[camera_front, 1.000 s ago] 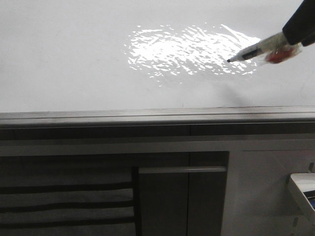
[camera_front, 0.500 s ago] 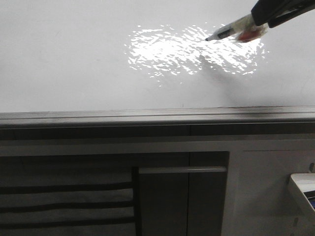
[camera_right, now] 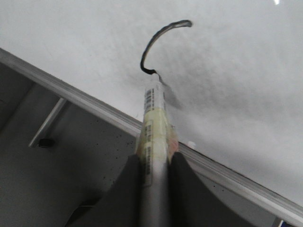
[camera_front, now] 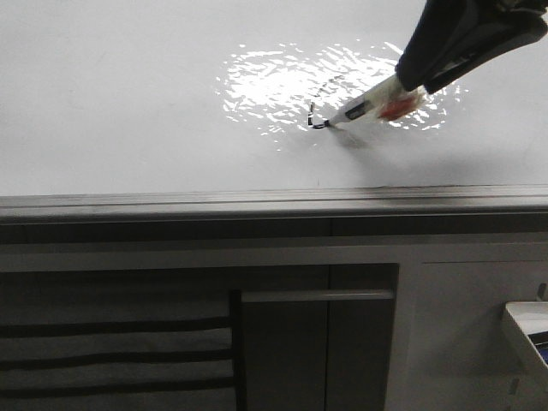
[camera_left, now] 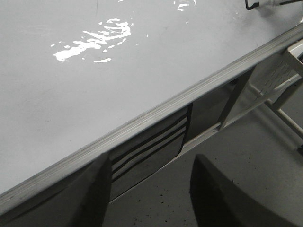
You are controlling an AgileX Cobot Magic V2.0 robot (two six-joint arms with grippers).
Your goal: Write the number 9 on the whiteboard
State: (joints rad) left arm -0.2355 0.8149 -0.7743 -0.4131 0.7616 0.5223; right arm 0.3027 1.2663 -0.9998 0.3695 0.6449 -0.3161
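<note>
Whiteboard (camera_front: 128,111) fills the upper half of the front view, lying flat, its grey metal edge rail (camera_front: 257,204) running the full width at the near side. On it the number 9 (camera_right: 158,40) is only partly drawn: a curved black stroke (an open hook so far) sits in the right half of the board, at the near fringe of the bright glare patch (camera_front: 282,81) and well clear of the rail. The marker (camera_right: 154,137) has its tip touching the end of that stroke, its barrel slanting up and back to the right. The right gripper (camera_right: 154,163) is clamped on the marker, one finger pressed against each side of the barrel. The left gripper (camera_left: 149,189) hangs off the board, below and outside the rail, its two fingers (camera_left: 97,189) spread apart with nothing between them. To the left of the stroke the board is bare white all the way across; between the stroke and the rail lies a strip of unmarked board. Beneath the rail stand dark cabinet panels (camera_front: 282,342).
</note>
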